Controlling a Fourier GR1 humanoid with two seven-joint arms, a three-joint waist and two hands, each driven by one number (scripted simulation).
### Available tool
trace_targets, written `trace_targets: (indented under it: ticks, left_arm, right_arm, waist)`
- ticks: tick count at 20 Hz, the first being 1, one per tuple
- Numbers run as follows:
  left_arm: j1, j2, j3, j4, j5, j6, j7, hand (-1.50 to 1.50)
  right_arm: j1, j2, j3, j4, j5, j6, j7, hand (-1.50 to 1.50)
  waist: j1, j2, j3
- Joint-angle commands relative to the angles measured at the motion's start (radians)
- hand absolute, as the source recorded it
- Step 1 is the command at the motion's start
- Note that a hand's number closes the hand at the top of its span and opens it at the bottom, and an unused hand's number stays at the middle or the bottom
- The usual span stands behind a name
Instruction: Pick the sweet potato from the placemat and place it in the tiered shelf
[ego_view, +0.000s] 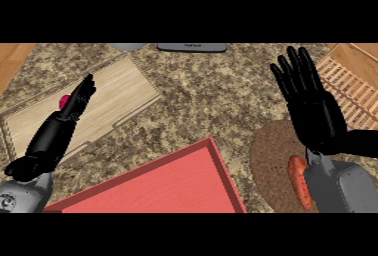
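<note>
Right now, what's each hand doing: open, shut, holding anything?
Left hand: open, fingers straight, holding nothing.
Right hand: open, holding nothing; sweet potato lies on the placemat.

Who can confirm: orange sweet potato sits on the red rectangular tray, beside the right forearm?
Wrong surface. The head view shows the orange sweet potato on the round brown placemat, beside the right forearm, not the red rectangular tray.

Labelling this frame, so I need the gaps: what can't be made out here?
Head view:
Orange sweet potato: partly behind the grey right forearm.
Small pink object: mostly hidden by the black left hand.
Slatted wooden shelf: cut off by the right edge, tiers unseen.
Flat grey item: cut off by the top edge.
</note>
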Motion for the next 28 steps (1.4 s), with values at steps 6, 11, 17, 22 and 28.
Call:
trace_targets:
  ticks: [6, 11, 17, 22, 28]
  left_arm:
    - [0.063, -0.045, 0.074, 0.029, 0.083, 0.057, 0.093, 0.0]
    - [0.088, -0.078, 0.043, 0.016, 0.117, 0.044, 0.158, 0.0]
    - [0.043, -0.024, 0.1, 0.015, 0.163, -0.003, 0.205, 0.0]
    - [0.078, -0.068, 0.061, 0.013, 0.127, 0.029, 0.188, 0.0]
    - [0.053, -0.067, 0.067, -0.015, 0.134, 0.038, 0.241, 0.0]
  right_arm:
    - [0.011, -0.061, -0.246, 0.017, -0.451, 0.461, -0.199, 1.5]
    - [0.203, -0.289, -0.197, 0.39, -0.213, 0.691, -0.179, -1.5]
    - [0.185, -0.389, -0.248, 0.562, -0.147, 1.086, -0.383, -1.5]
    - [0.201, -0.51, -0.328, 0.577, -0.073, 1.168, -0.422, -1.5]
    - [0.166, -0.564, -0.344, 0.474, 0.129, 1.069, -0.486, -1.5]
  waist:
    - [0.012, 0.028, 0.065]
    - [0.028, 0.039, 0.059]
    - [0.031, 0.032, 0.059]
    - [0.012, 0.025, 0.058]
    - [0.015, 0.022, 0.059]
